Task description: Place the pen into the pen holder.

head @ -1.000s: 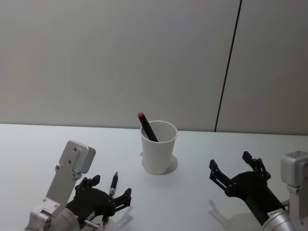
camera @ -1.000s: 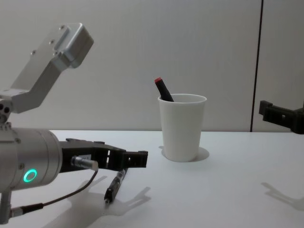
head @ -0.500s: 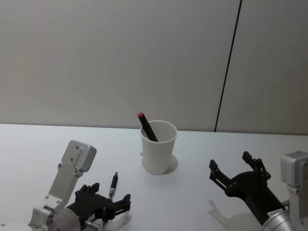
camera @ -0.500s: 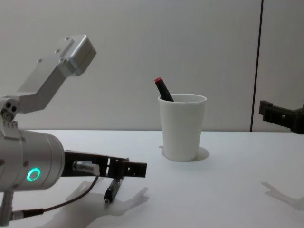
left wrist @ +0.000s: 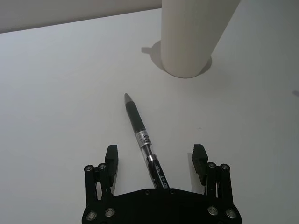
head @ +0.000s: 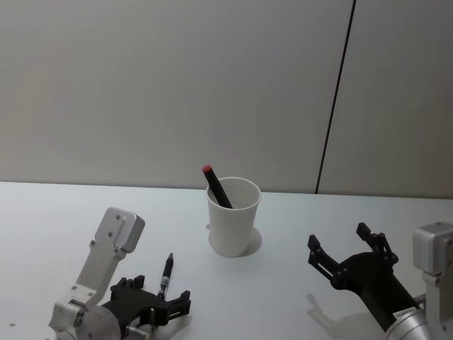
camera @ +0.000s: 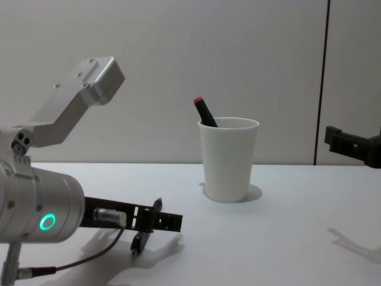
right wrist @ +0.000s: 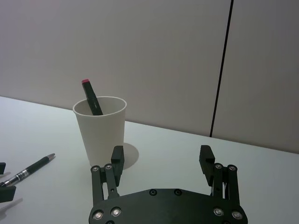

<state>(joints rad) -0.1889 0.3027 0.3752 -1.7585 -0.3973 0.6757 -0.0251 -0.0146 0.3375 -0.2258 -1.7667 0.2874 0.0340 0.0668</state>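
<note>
From here I see my left hand [left wrist: 155,154] down low over the table [head: 64,212], its 2 fingers spread wide and gripping nothing. The pen [left wrist: 138,130] lies flat on the table right between those fingers. Its back end runs in under the palm and its pointed tip reaches out ahead of the fingertips. Neither finger touches the barrel as far as I can tell; there is bare table showing on both sides of it. In the chest view the left hand's fingers sit almost at table level, with the pen's dark barrel lying at a slant just beneath them. The pen holder [head: 232,227], a plain white paper cup, stands upright ahead of the left hand, beyond the pen's tip and apart from it, a little off toward the side of my other hand. It already carries 1 black marker with a red cap [head: 214,185], which leans against the rim and sticks out above it. My right hand [right wrist: 161,153] hangs off the table with its shadow cast below it. Its fingers are also wide apart and empty, and they point toward the cup, which stands ahead of it and over toward the left hand's side, well apart from the fingertips.
</note>
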